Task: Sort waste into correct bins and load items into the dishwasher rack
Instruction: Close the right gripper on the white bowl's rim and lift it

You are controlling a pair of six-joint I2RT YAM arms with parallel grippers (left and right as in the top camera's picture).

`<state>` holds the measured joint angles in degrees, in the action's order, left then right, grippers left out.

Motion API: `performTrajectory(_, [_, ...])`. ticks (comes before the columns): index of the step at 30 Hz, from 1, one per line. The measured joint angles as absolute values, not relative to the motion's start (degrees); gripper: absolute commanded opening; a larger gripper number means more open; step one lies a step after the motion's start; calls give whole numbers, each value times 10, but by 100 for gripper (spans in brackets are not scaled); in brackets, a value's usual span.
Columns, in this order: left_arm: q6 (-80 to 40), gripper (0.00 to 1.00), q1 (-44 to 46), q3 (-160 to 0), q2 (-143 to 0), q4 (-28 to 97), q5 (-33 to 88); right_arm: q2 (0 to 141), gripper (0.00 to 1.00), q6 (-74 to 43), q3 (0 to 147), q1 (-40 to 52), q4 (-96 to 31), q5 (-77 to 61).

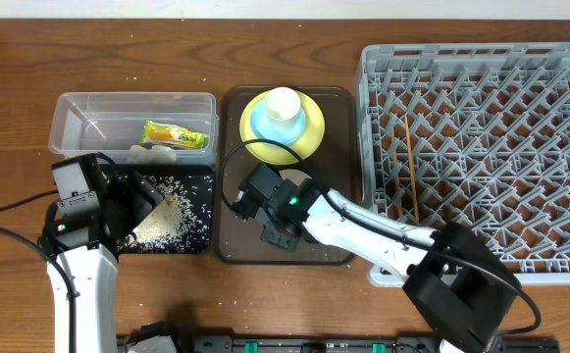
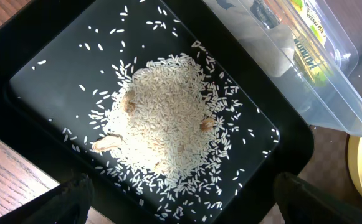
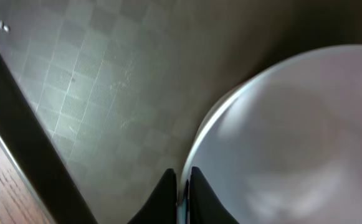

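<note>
My left gripper [image 1: 139,211] [image 2: 181,202] is open and hovers over the black tray [image 1: 198,237] [image 2: 43,81], which holds a pile of white rice [image 1: 167,211] [image 2: 168,118]. The clear tub [image 1: 132,98] [image 2: 305,81] holds the snack wrapper [image 1: 175,134] [image 2: 311,37] and the white tissue [image 1: 157,151]. My right gripper [image 1: 275,211] [image 3: 182,193] is shut on the rim of the white bowl [image 3: 293,137] [image 1: 297,178], which is mostly hidden under the arm in the overhead view. The chopsticks [image 1: 411,172] lie in the grey rack [image 1: 481,54].
The brown serving tray [image 1: 233,250] [image 3: 93,93] also carries the yellow plate [image 1: 309,137] [image 2: 361,168], with the light blue bowl [image 1: 262,123] and white cup [image 1: 283,103] stacked on it. A few tan bits lie in the rice. Loose grains dot the table.
</note>
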<state>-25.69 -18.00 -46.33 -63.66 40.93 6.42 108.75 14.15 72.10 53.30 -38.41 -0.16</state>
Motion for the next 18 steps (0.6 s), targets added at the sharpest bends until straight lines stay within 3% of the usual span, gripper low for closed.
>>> performTrajectory(7, [-257, 95, -180, -463, -636, 409, 64, 1087, 7, 142, 721, 533, -393, -2])
performTrajectory(10, [-257, 95, -180, -463, -637, 409, 64, 1087, 1, 141, 721, 533, -394, -1])
performTrajectory(18, [-257, 95, -180, -463, -637, 409, 64, 1087, 1, 133, 721, 533, -393, 4])
